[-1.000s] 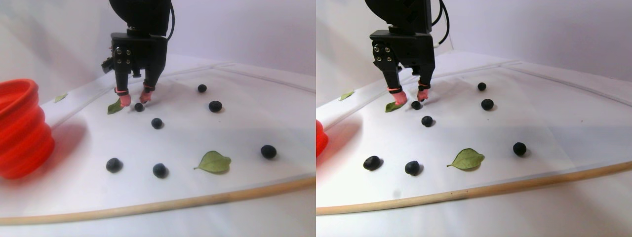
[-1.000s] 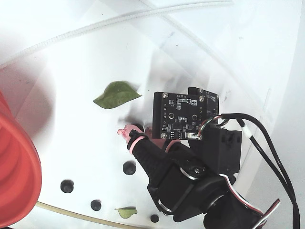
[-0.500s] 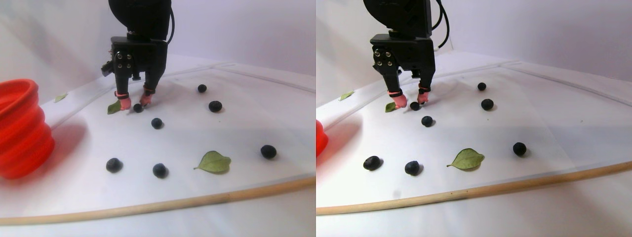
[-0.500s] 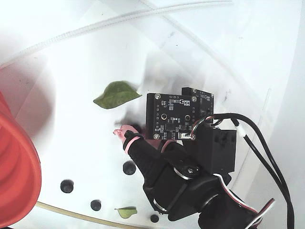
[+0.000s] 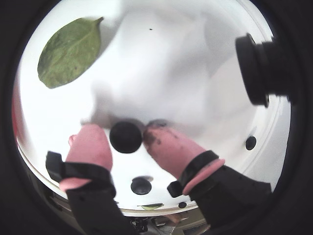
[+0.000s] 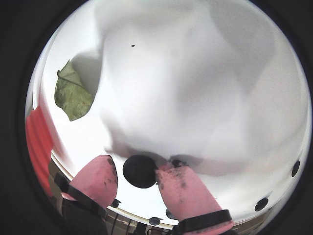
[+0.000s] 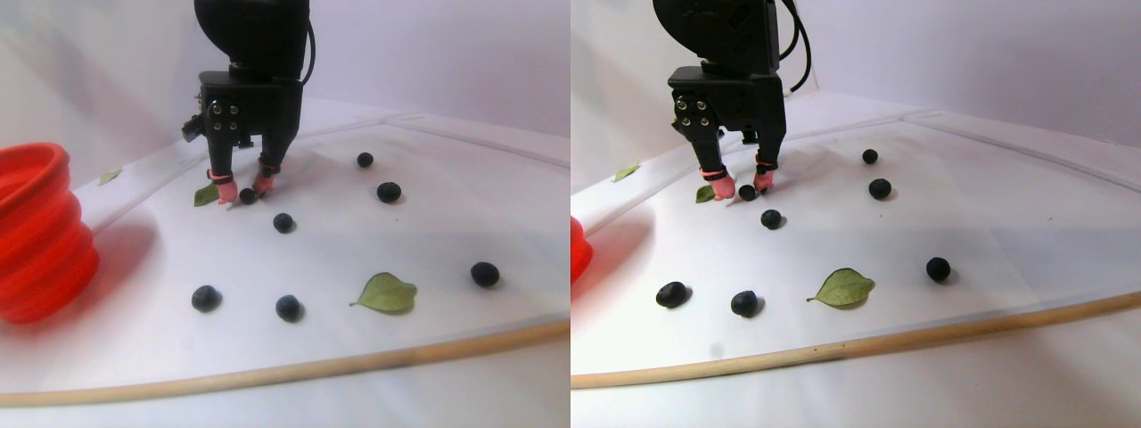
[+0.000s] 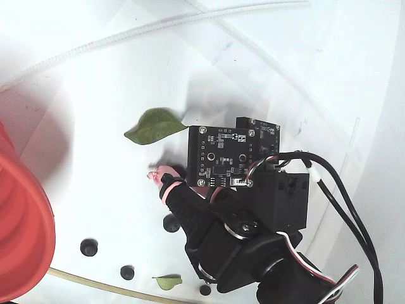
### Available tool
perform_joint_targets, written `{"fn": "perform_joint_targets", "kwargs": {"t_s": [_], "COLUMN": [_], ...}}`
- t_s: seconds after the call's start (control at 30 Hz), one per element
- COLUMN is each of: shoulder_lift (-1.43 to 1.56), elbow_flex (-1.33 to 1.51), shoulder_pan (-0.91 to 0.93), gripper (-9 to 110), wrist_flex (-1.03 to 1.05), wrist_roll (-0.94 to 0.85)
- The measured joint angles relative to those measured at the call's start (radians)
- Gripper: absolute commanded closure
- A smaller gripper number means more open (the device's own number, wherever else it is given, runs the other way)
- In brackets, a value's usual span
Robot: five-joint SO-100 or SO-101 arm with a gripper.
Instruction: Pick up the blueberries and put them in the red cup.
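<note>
Pincer straddling one blueberry on the white table

In a wrist view the pincer (image 5: 126,139) stands spread, its pink-tipped fingers (image 5: 90,147) flanking a round blueberry (image 5: 125,137); contact is unclear. The stereo pair view shows the other blueberries (image 7: 283,223) scattered apart and the red cup (image 7: 36,232) upright at far left, mouth up. Only wrist views show the green leaf (image 5: 68,51) veins. No readable writing.

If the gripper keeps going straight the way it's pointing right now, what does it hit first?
The gripper points down at the white table, with one blueberry already sitting between its pink fingertips. Going straight on, it would probably meet the table almost at once; how much gap remains is hard to judge.
</note>
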Motion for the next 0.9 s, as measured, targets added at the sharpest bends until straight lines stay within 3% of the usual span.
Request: {"fn": "perform_joint_targets", "kwargs": {"t_s": [0.9], "shoulder_lift": [0.0], "elbow_flex": [0.021], "shoulder_pan": [0.0], "gripper": [91], "wrist_flex": [-0.006], "wrist_roll": [-0.002]}}
